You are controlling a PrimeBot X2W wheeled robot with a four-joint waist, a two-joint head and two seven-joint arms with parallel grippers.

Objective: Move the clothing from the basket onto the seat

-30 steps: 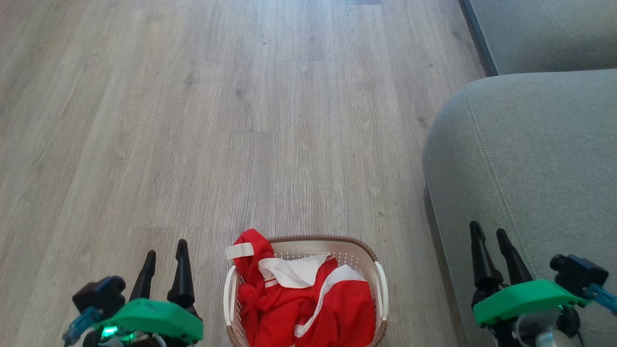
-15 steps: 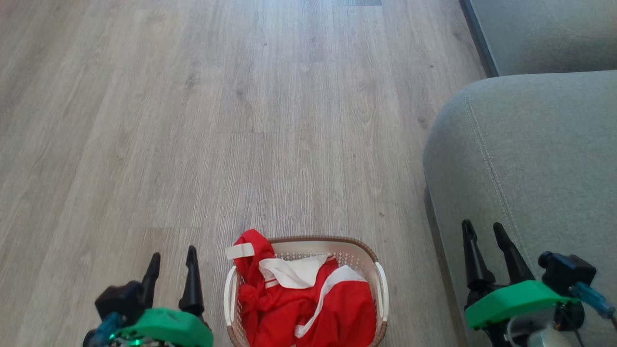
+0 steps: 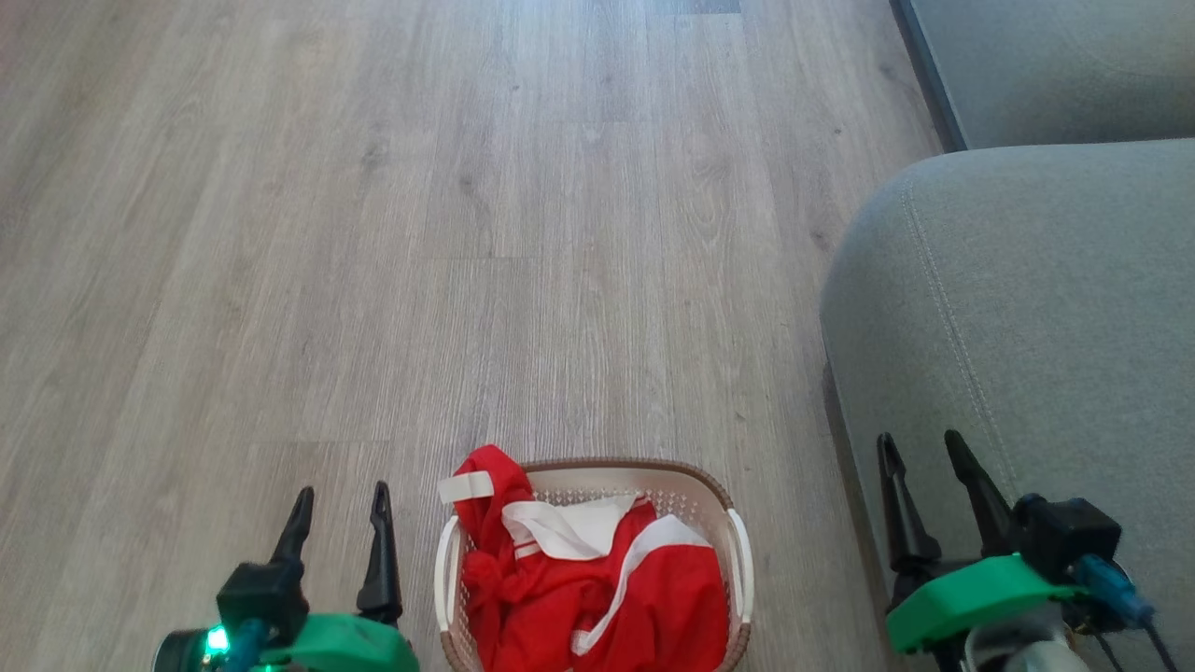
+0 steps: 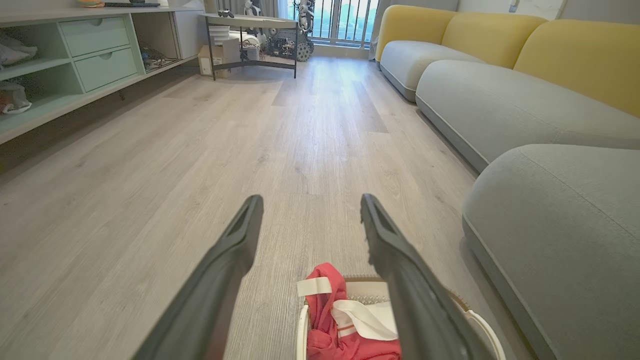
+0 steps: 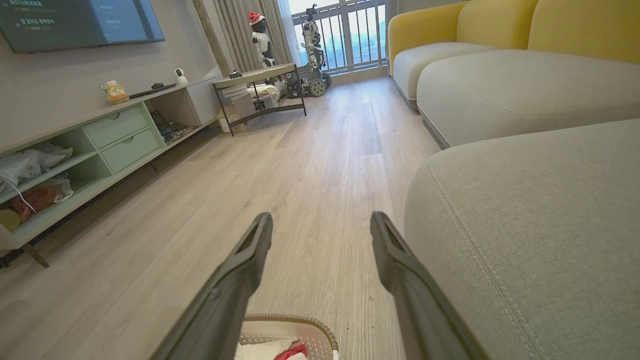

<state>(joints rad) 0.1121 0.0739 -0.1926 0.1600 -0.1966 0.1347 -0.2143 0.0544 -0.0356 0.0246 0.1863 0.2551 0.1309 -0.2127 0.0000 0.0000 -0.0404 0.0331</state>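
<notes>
Since a second ago both arms sit closer in. The left gripper (image 3: 342, 495) is nearer the basket (image 3: 693, 493) and lower in the head view, its fingers spread wide with nothing between them, hovering over bare floor (image 3: 467, 233).

Just to its right, the clothing (image 3: 597, 597) lies heaped in the basket, with one red fold and a white band draped over the rim at the far left corner. It looks light, limp and likely to trail, so a deep pinch on the bunched red knot at the left of the pile should hold better than a loose white strip. The near part is cut off from view, so how many garments are tangled together is unclear.

The right gripper (image 3: 919, 441) has edged left, its fingers also apart and holding nothing, over the front edge of the seat (image 3: 1027, 308) — still bare.
</notes>
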